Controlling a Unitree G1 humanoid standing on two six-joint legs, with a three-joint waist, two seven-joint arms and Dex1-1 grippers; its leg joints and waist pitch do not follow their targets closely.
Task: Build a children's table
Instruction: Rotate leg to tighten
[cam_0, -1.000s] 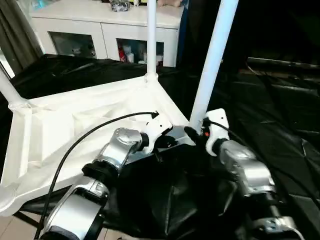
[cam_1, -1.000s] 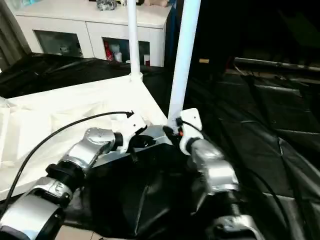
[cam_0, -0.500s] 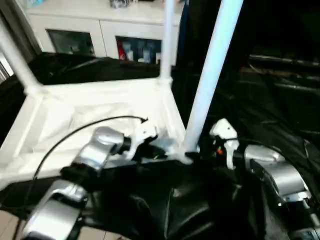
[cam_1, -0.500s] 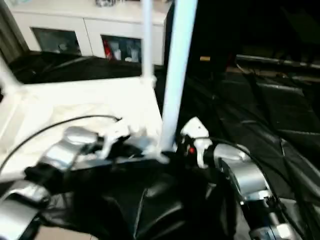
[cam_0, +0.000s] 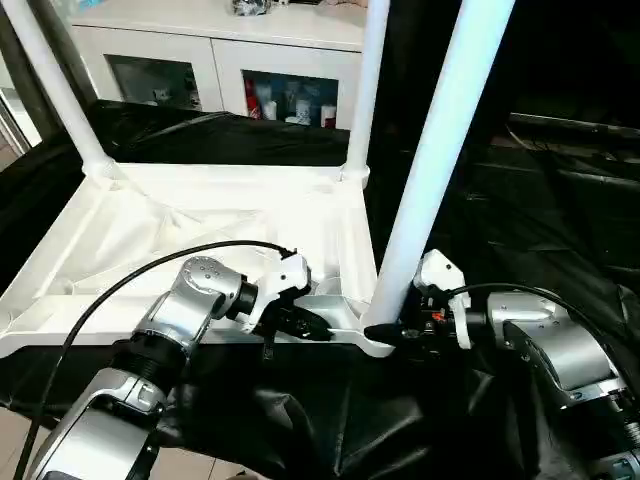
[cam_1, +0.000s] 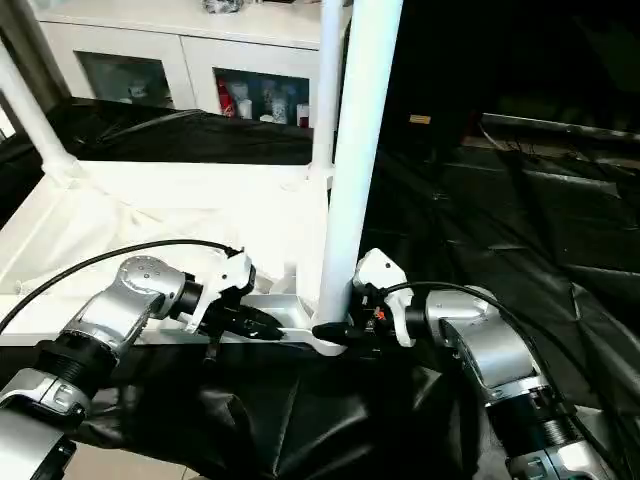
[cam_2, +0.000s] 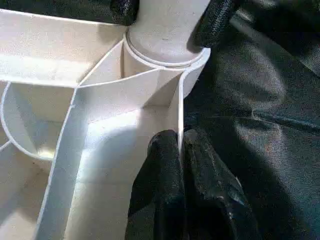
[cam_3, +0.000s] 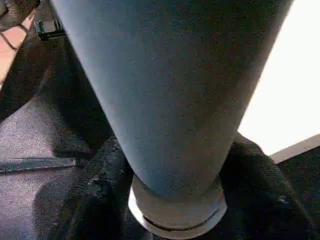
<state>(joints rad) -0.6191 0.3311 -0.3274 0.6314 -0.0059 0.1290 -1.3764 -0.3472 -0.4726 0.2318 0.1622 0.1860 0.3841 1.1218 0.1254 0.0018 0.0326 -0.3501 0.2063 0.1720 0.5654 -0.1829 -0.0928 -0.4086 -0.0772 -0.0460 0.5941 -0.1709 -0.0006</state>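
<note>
Left claw pinches the ribbed white tabletop, legs upright

A white cabinet with glass doors stands at the back; black sheeting covers what seems the floor.

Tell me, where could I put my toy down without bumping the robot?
Free: the middle of the upside-down table top, between the far legs, and the black sheet on the right. Crowded: the near corner, where the left gripper pinches the rim and the right gripper hugs the near leg.
</note>
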